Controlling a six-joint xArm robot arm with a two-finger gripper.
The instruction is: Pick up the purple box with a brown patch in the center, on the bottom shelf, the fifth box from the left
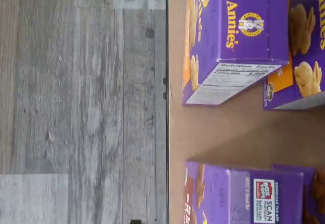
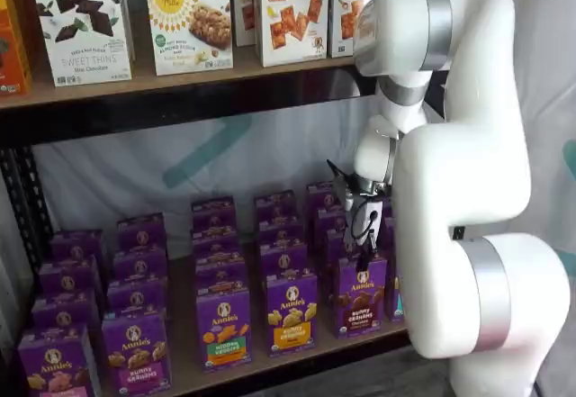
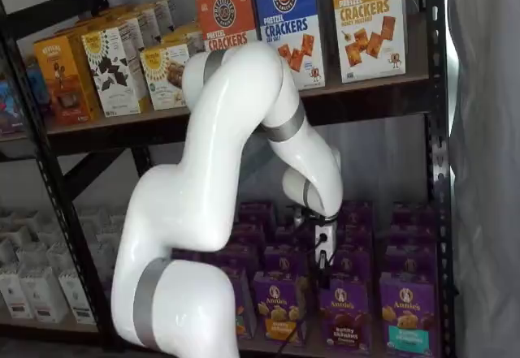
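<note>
The gripper (image 2: 364,251) hangs low in front of the rack, its dark tip side-on in both shelf views, so no gap between the fingers can be made out; going by how wide it stands, the jaws are spread fully, nothing held. Right below it sits the purple box (image 2: 361,293), upright at the front edge of the bottom shelf (image 2: 297,356), brown bunny snacks pictured mid-front; its top corner is partly masked by the gripper and cable. In a shelf view the white arm (image 3: 219,212) blocks the cartons to the left. The wrist view, turned sideways, catches glossy purple cartons (image 1: 238,36) cut off at the frame edges, matte tan board, a thin black shelf rim and grey wood-grain flooring (image 1: 81,102).
</note>
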